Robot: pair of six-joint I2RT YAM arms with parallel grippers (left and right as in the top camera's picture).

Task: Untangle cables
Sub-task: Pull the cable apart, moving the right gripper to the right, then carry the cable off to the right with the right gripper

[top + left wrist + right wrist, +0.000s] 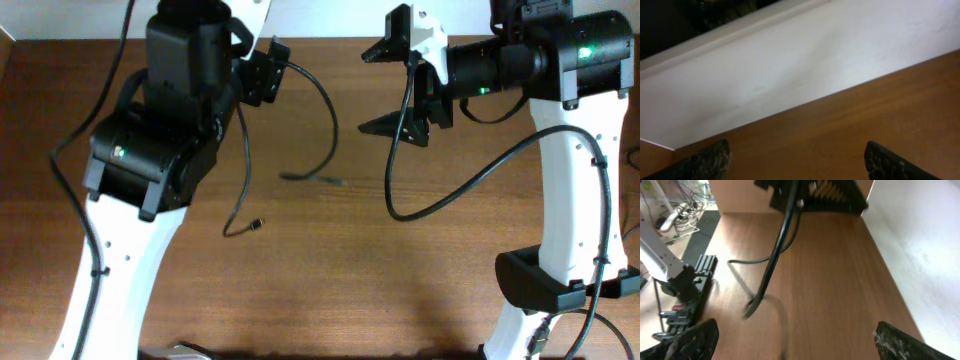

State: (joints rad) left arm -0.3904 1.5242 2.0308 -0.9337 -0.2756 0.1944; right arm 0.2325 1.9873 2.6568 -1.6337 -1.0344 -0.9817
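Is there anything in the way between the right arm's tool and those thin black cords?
Nothing visible. Only bare table lies between the open right tool and the cables. The arm's own thicker cable hangs behind the tool's tips, not in the path.

Overhead: looks straight down from high up at the whole table [330, 290]. Left wrist: high above the table, faces the wall [790, 75]. Right wrist: looks along the same table.
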